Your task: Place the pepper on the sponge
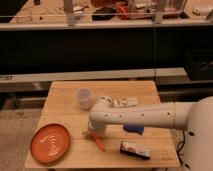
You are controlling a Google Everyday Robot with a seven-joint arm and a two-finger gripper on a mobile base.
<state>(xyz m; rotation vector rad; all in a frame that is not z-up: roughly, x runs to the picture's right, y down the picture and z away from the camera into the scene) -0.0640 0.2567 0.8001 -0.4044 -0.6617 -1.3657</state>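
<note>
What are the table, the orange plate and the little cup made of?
The table: pale matte wood, by its light plank look. The orange plate: probably smooth plastic, since pale rings glint on it. The cup: whitish, maybe plastic or paper; unclear. The white end effector is down at the pepper, between plate and sponge.

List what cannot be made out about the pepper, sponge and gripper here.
Camera view only:
1. sponge: mostly hidden by the arm; only a blue strip shows.
2. pepper: upper end covered by the gripper, which sits low over the table beside the plate; contact unclear.
3. white object behind the arm: too blurred to identify.
</note>
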